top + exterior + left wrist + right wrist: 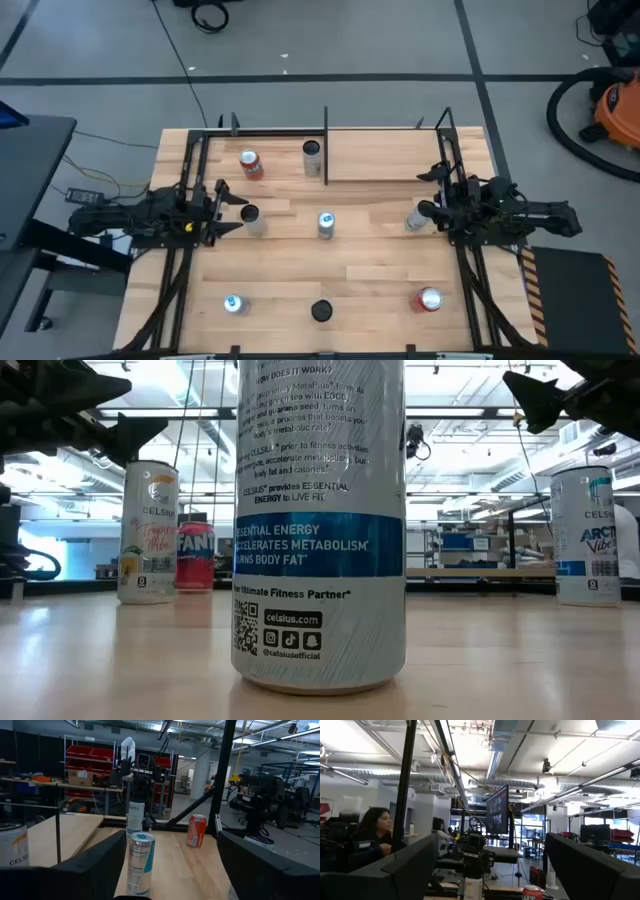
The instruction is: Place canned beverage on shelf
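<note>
The left tool [232, 211] stands open at the counter's [380, 270] left edge, jaws above and just short of a tall slim can [251, 219], not yet closed on it. The right tool [432, 212] is also open, just beside another slim can [416, 218] at the right edge.

Handling: each can is rigid, smooth and probably slippery; if full, moderately heavy and top-heavy. Grip at mid-body, square to the wall, with light pressure to avoid denting.

The shelf [385, 157] lies at the far right of the counter; its panel carries nothing. A pale can with a dark top [312, 156] stands just left of it. All cans appear sealed; contents cannot be seen.
</note>
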